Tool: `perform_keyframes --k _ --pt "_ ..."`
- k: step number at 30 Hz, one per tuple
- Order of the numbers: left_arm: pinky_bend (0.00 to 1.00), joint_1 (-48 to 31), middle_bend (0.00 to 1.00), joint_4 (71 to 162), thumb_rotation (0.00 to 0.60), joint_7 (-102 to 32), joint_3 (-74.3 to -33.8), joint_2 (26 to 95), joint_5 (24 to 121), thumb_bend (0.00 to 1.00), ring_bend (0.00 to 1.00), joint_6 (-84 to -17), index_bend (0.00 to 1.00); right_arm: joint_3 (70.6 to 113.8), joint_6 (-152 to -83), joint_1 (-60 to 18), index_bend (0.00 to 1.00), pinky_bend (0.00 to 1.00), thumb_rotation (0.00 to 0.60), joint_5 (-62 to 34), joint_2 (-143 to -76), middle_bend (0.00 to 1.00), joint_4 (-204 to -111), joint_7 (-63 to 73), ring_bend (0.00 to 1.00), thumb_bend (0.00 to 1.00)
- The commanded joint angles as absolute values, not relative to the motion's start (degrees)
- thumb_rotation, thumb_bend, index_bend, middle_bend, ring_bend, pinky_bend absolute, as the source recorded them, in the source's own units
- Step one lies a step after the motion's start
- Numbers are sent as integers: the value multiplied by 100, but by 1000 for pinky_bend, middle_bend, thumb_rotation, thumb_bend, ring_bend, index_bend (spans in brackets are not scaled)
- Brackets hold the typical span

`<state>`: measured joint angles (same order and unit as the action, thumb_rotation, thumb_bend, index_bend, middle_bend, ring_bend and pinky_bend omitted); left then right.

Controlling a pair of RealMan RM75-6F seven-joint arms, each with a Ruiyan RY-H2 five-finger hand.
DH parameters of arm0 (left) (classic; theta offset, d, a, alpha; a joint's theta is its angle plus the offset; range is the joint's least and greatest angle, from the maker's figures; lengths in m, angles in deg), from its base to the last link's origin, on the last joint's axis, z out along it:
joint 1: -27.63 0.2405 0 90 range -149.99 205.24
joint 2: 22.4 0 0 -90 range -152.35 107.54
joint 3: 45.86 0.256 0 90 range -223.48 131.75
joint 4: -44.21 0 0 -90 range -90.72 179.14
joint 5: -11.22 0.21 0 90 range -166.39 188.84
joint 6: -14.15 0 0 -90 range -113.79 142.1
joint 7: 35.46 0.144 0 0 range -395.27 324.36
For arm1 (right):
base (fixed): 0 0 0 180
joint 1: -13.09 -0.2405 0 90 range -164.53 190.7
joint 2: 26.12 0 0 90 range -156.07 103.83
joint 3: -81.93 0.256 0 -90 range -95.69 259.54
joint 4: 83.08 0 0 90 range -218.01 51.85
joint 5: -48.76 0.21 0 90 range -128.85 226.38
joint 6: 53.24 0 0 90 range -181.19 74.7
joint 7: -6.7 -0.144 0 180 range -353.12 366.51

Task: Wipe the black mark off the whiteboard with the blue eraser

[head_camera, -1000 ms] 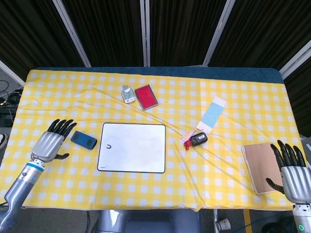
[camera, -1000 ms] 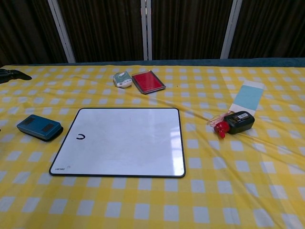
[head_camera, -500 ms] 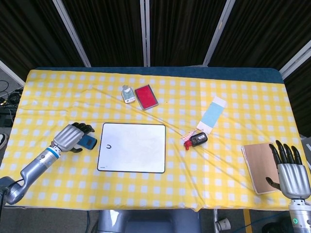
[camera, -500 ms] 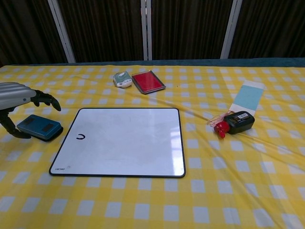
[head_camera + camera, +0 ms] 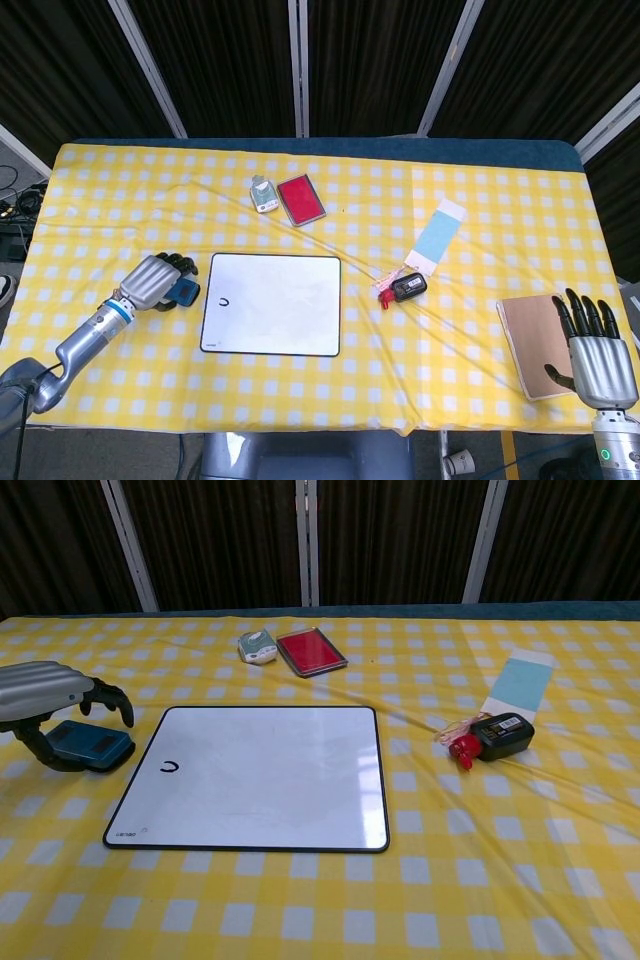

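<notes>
The blue eraser (image 5: 185, 292) (image 5: 92, 745) lies flat on the yellow checked cloth, just left of the whiteboard (image 5: 285, 310) (image 5: 275, 785). A small black U-shaped mark (image 5: 222, 302) (image 5: 169, 768) sits near the board's left edge. My left hand (image 5: 153, 281) (image 5: 45, 687) arches over the eraser, fingers curled down past its far side and thumb at its near left edge. A firm grip does not show. My right hand (image 5: 596, 351) hovers with fingers spread at the table's near right corner, seen only in the head view.
A red case (image 5: 301, 199) (image 5: 311, 651) and a small white-green item (image 5: 263, 194) (image 5: 258, 646) lie behind the board. To the right are a light blue strip (image 5: 437, 235) (image 5: 520, 684), a black bottle with red cap (image 5: 406, 287) (image 5: 495, 736), and a brown notebook (image 5: 533, 338).
My left hand has swung right from beside the eraser to over it, and its fingers have curled down around it. My right hand has sunk slightly.
</notes>
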<state>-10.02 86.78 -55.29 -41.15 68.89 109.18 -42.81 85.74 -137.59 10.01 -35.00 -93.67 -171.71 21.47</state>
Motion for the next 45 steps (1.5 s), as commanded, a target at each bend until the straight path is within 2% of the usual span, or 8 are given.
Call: perform_keyframes --k 1,3,5,12,20,32,45 --pt "422 -1017 341 8679 600 -5604 -4059 6883 10924 258 317 -4311 426 8572 -13759 998 0 0 600 -3498 -9370 0 -17165 2149 0 0" --pt "467 -1020 399 8710 600 -5640 -4036 6856 10929 263 366 -4372 497 8572 -13763 999 0 0 600 -3495 -9370 0 -17161 2146 0 0" --pt "481 -1014 419 8809 600 -5721 -4047 6801 10930 264 382 -4524 522 8574 -13771 1000 0 0 600 -3487 -9372 0 -17152 2155 0 0" --pt "493 -1128 433 9522 600 -5998 -4152 6513 10908 265 394 -4833 541 8566 -13767 993 0 0 600 -3485 -9374 0 -17160 2159 0 0" --pt "493 -1498 434 10345 600 -5949 -4336 6558 10716 293 394 -4378 549 8551 -13738 969 0 0 600 -3489 -9408 0 -17149 2219 0 0" --pt "494 -1784 451 10500 600 -5134 -4406 7047 10453 299 407 -3761 571 8562 -13732 957 0 0 600 -3468 -9383 0 -17137 2133 0 0" --pt "520 -1823 480 10721 600 -5324 -4251 7062 10532 304 435 -3792 606 8558 -13774 982 0 0 600 -3447 -9374 0 -17131 2149 0 0"
